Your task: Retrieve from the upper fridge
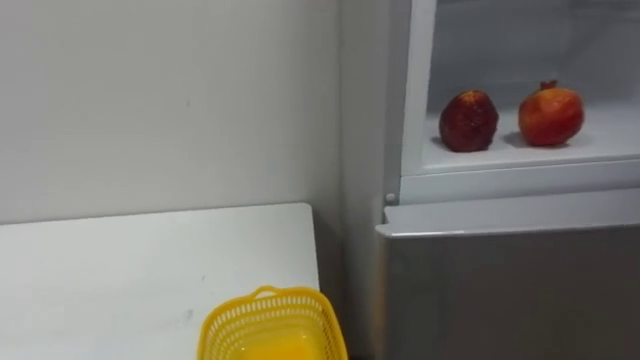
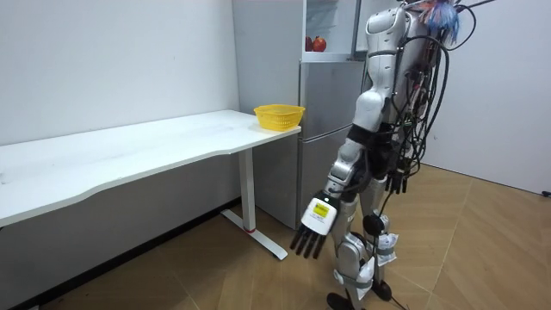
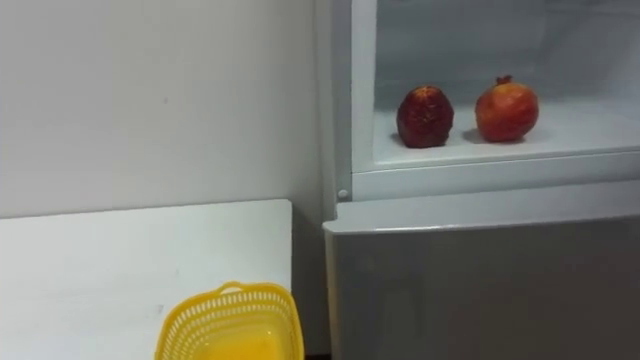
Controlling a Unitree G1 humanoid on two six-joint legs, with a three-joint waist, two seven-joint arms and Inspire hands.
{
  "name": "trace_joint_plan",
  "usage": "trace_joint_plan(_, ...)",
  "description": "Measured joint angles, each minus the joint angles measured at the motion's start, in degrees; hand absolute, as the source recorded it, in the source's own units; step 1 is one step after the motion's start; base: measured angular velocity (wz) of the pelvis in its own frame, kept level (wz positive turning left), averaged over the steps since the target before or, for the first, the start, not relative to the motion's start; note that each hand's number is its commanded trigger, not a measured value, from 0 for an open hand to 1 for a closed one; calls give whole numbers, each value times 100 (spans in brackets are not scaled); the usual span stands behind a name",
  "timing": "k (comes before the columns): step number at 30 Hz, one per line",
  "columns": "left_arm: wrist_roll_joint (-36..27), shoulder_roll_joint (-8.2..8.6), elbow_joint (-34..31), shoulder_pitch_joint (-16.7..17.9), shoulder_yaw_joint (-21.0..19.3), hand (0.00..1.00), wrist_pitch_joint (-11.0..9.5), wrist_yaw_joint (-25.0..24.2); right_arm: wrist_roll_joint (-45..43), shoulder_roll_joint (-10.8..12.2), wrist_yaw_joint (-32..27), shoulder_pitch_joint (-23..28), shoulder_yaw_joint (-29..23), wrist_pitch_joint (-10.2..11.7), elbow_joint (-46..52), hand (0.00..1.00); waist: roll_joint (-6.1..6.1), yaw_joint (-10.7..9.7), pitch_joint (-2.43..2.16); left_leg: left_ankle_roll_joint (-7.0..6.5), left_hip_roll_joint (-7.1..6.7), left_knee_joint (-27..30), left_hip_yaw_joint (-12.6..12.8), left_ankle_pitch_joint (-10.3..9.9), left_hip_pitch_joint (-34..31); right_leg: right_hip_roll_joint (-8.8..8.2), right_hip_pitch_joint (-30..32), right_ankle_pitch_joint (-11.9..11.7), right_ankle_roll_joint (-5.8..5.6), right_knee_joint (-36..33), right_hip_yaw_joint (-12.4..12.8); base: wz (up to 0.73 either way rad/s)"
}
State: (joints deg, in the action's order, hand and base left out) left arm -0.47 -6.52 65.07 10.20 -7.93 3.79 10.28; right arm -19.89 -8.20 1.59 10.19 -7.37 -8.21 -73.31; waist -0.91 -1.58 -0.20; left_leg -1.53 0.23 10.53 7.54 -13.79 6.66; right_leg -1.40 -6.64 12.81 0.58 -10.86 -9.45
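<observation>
**Two pomegranates [image 1: 468, 121] in the open upper fridge [image 1: 500, 280]**

At our left we see a white table [image 1: 120, 270] with a yellow basket [image 1: 225, 325] at its right end, just beside the fridge. Right of that, the upper compartment stands open. Both fruits sit on its shelf [image 1: 600, 145], the darker one left, the brighter one [image 1: 550, 115] right, apart and untouched. In the room view our left hand [image 2: 313, 222] hangs low, fingers straight and slightly spread, holding nothing. Our right hand [image 2: 399, 179] is half hidden by the body; it is open.
</observation>
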Motion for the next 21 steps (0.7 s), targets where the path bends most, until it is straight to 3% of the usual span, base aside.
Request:
trace_joint_plan(8, 396, -30, -212, 60, 265, 0, 42, -241, 163, 43, -273, -9, -5, -59, 77, 0, 169, -127, 12, -3, 2, -8, 200, -1, 11, 37, 96, -17, -11, -87, 191, -15)
trace_joint_plan(14, 518, -103, -171, 98, 366, 0, 36, -319, 172, 95, -752, -4, -48, 118, 257, 0, 124, -123, 18, -5, 15, -121, 214, -2, 34, 83, 168, -24, -9, -87, 299, -5)
trace_joint_plan(21, 736, -103, -108, 197, 370, 0, 35, -302, 1144, 113, -1818, 6, -436, 363, 899, 0, 84, -150, 22, -6, -4, -106, 213, -1, 16, 77, 195, -23, -11, -81, 329, -1)
